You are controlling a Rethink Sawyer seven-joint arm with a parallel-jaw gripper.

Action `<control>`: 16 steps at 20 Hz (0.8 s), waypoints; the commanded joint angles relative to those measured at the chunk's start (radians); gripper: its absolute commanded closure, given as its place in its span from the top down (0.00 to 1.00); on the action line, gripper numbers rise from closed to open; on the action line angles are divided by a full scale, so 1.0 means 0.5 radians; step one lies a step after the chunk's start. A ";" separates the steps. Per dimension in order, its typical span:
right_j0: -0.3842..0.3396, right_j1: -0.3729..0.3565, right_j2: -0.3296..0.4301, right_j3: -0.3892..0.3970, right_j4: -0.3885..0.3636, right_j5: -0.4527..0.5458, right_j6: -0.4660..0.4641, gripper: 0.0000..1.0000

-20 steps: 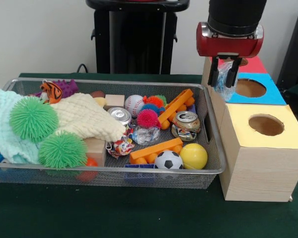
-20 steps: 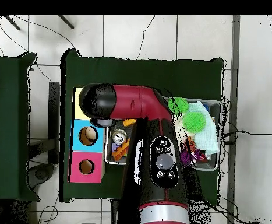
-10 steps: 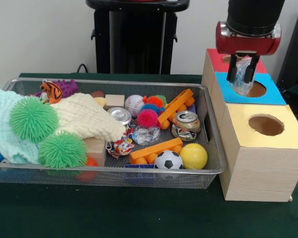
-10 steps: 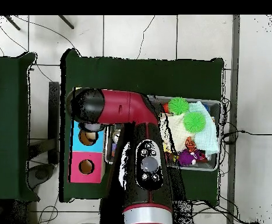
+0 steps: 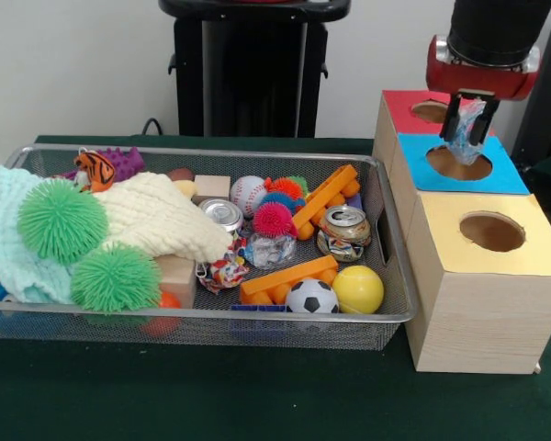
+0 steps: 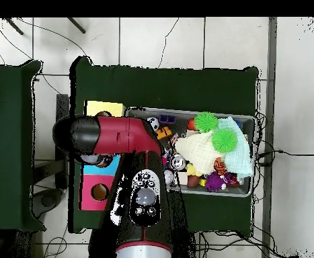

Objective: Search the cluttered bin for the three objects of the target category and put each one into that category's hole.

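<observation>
Nearest, at 7 o'clock, wire mesh bin (image 5: 394,276) crowded with toys, balls, crushed cans. At 3 o'clock, wooden box (image 5: 477,312); gripper (image 5: 465,127) above its blue hole (image 5: 459,163), pinched on crumpled clear plastic wrapper (image 5: 466,138).

A glossy red arm (image 6: 126,134) with black rounded joints ends in a dark-fingered claw (image 5: 466,124).
</observation>
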 commanded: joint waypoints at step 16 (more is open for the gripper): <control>0.003 0.264 -0.124 0.111 0.022 -0.261 0.506 0.00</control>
